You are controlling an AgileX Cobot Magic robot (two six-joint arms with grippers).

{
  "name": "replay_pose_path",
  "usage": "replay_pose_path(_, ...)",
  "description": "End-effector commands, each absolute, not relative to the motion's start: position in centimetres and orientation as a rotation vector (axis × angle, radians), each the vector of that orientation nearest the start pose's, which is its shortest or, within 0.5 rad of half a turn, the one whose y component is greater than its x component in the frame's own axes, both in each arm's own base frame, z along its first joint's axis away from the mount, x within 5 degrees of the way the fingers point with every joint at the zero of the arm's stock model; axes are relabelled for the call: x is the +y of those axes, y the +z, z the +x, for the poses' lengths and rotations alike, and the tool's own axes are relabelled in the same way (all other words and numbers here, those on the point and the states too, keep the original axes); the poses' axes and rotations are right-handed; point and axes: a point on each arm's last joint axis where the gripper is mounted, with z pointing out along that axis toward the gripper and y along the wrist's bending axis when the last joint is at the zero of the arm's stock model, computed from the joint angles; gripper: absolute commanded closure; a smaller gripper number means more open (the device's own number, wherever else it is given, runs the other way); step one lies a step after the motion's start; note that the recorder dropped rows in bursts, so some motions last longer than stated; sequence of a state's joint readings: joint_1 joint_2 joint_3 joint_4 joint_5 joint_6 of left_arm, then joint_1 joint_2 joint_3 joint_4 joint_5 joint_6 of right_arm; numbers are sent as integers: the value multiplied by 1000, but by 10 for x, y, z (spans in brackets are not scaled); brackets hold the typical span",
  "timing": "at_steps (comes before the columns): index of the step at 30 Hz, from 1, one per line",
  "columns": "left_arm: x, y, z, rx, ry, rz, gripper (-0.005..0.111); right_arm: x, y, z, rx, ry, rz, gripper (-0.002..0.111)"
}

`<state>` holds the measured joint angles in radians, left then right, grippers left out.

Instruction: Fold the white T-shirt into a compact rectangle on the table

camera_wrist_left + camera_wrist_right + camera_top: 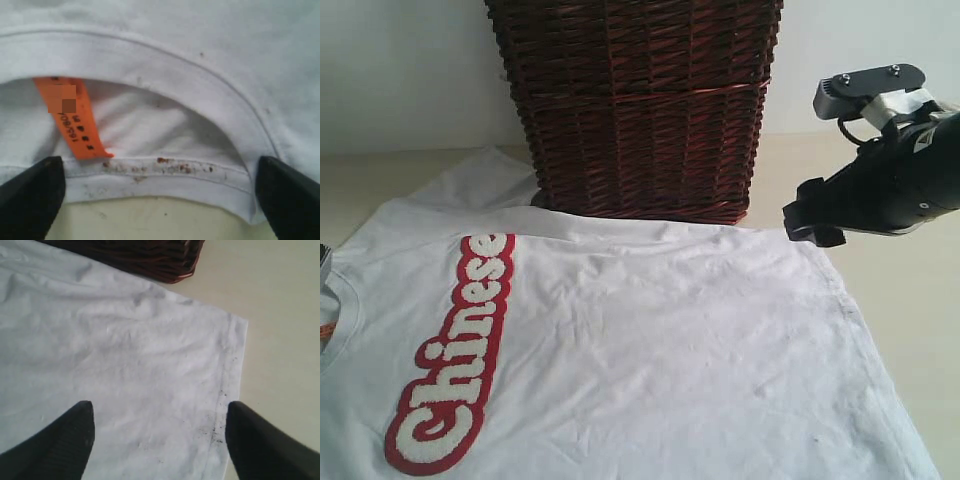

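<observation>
The white T-shirt [650, 350] lies spread flat on the table [910, 300], with its red-outlined "Chinese" lettering [455, 350] on the left. My left gripper [160, 200] is open wide at the neck, and the collar band [165, 175] lies between its fingers [30, 195]. The orange neck tag [75, 117] shows just inside the collar. My right gripper [160, 437] is open and hovers over the shirt's hem corner [235, 335], holding nothing. In the exterior view the right gripper [812, 215] hangs above the shirt's far right corner.
A dark brown wicker basket [635, 100] stands at the back, and its base touches the shirt's far edge. Its base also shows in the right wrist view. Bare table [285, 340] lies to the right of the hem.
</observation>
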<state>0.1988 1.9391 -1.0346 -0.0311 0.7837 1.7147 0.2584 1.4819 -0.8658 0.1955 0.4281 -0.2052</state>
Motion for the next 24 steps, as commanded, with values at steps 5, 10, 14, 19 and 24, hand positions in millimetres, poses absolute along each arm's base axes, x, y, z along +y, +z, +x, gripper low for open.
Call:
replay_pose_path(5,62,107,314,2322,-69,2152,2,80,223,280,2487,122,-595,35)
replay_pose_path(10,62,107,314,2322,-69,2152,2,78,224,282,2402,19,-799,6)
replay_pose_path(14,62,107,314,2322,-69,2152,2,77,222,280,2317,-87,-1122,3)
replay_pose_path(19,62,107,314,2322,-69,2152,2,73,214,272,1948,-282,-1929,3)
replay_pose_path(24,62,107,314,2322,-69,2152,2,71,200,285,1903,-384,-1967,3)
